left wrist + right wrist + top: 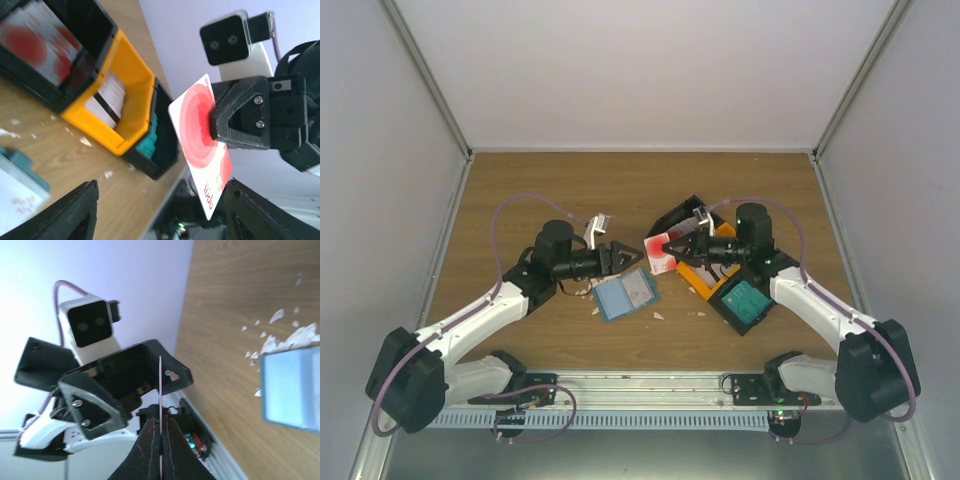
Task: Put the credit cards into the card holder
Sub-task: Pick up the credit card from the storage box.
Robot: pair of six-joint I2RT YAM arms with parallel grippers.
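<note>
One red-and-white credit card (pixel 192 135) is pinched flat between the closed jaws of the right gripper (pixel 674 245) and held clear of the table (pixel 570 180). It is just at 9 o'clock of the trays in the top view. The left gripper (pixel 632 257) is presented to it with jaws spread wide and nothing between them. The card stands ahead of that gap and, as far as can be told, is not touched by either left finger.

A handover of the card is judged to be in hand, or its carriage toward the card holder (pixel 625 294). The holder lies open and flat on the table at about 7 o'clock of the card, just below the left gripper. For a handover, the left jaws would need to be advanced toward 3 o'clock over the card's free end. They would have to be closed on it before the right grip is let go.

More cards are seen in the far black tray (pixel 87 22), the orange tray (pixel 131 75) and the near black tray (pixel 150 167), so much of the task is judged undone.

The left arm is folded at the elbow, with its wrist levelled toward 3 o'clock. The right arm is reached toward 10 o'clock, its wrist turned to 9 o'clock, so that the grippers are set tip to tip.
</note>
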